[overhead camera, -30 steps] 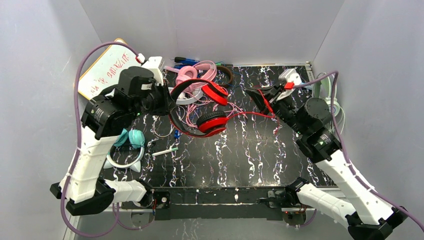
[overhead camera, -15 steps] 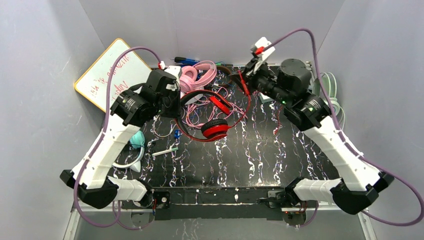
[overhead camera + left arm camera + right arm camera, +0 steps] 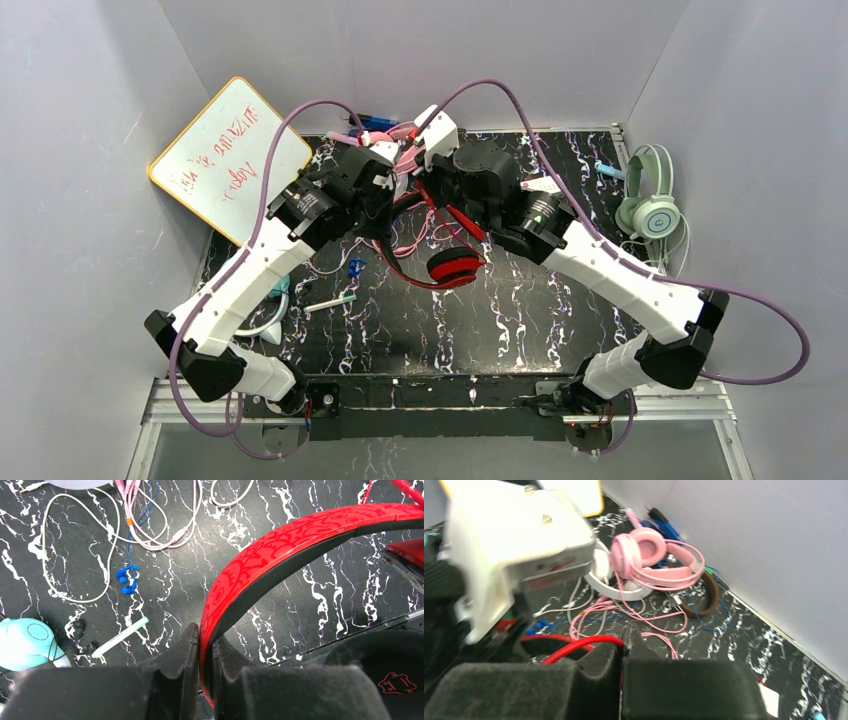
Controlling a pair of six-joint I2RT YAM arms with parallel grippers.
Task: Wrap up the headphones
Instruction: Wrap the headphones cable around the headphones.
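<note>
**red pair in hand, wrap barely begun**

near: the front half of the surface [image 3: 520,330] is bare, so the best swing room is here. a marker [image 3: 330,302] and the teal headphones [image 3: 265,280] lie at the near left, beside the left arm.

middle: the left end effector [image 3: 205,635] is clamped on the band of the red headphones [image 3: 280,545]. one cup hangs low; i cannot tell if it touches the surface. the right end effector [image 3: 624,635] is pinched together on the red cord [image 3: 574,645]. no tidy turns show on the band, so i judge the wrap only just started on this pair. blue earbuds [image 3: 127,577] lie loose below.

far: the pink headphones [image 3: 649,555] sit tangled with a white pair and a brown pair, cords loose and unwrapped. the mint green headphones [image 3: 655,205] lie at the right edge, also undone.

edges: both wrists crowd together at far centre, with the back wall just behind the pile. a whiteboard [image 3: 225,150] leans at far left. judgement: pull back toward the near side before looping.
</note>
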